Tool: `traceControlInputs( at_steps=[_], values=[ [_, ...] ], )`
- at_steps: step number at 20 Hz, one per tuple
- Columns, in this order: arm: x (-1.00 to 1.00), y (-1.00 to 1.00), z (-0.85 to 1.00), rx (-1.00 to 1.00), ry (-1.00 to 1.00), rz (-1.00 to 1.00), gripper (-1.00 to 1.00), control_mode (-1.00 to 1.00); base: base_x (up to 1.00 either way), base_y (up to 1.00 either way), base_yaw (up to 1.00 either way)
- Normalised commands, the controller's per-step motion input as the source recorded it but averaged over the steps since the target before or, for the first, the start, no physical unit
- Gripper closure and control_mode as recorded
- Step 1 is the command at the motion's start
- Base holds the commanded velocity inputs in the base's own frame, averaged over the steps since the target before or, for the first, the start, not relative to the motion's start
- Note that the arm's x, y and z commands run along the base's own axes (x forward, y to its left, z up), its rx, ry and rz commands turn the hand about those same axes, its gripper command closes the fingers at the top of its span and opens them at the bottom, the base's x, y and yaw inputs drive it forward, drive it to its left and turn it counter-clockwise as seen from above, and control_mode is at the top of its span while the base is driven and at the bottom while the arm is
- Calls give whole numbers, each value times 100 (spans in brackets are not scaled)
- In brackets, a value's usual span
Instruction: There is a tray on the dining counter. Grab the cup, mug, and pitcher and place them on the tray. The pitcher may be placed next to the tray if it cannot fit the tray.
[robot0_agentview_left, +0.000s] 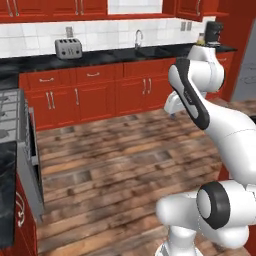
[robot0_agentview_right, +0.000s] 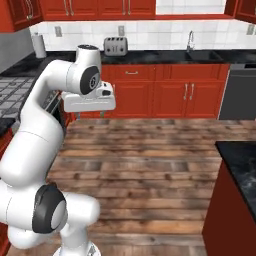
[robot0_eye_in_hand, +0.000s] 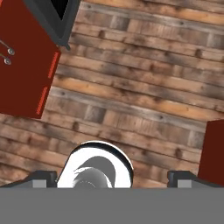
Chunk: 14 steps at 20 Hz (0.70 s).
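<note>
Jaws: we are seeing them standing wide apart, with nothing between them; in the hand view the two dark fingertips (robot0_eye_in_hand: 43, 178) are sitting far toward opposite sides at the bottom.
Gripper: we are finding the gripper (robot0_eye_in_hand: 112, 179) pointing down at the wooden plank floor (robot0_eye_in_hand: 140, 87), holding nothing; in the right base view the hand (robot0_agentview_right: 90, 102) is hanging level above the floor, in front of the red lower cabinets (robot0_agentview_right: 165, 95).
Arm: we are watching the white arm (robot0_agentview_left: 220, 125) folding up high, its elbow near the level of the far worktop.
Under the hand: we are looking at bare planks, with a red cabinet front (robot0_eye_in_hand: 24, 65) at the left and a red panel (robot0_eye_in_hand: 213, 151) at the right edge.
Dining counter: we are spotting a corner of the dining counter (robot0_agentview_right: 242, 165), black and veined on a red base, at the right of the right base view, well apart from the hand.
Tray, cup, mug, pitcher: we cannot tell where they are from these views.
Far wall: we are noting a toaster (robot0_agentview_left: 68, 48) and a sink tap (robot0_agentview_left: 138, 37) on the narrow black worktop (robot0_agentview_left: 100, 57).
Left side: we are seeing a stove (robot0_agentview_left: 15, 125) at the edge of the left base view.
</note>
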Motion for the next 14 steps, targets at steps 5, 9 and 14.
traceControlInputs(
  at_steps=[5, 9, 14],
  values=[
    [0, 0, 0, 0, 0, 0, -100, 100, 100, 11, -1],
    [0, 0, 0, 0, 0, 0, -100, 100, 100, 5, 0],
    [0, 0, 0, 0, 0, 0, -100, 100, 100, 0, 0]
  ],
)
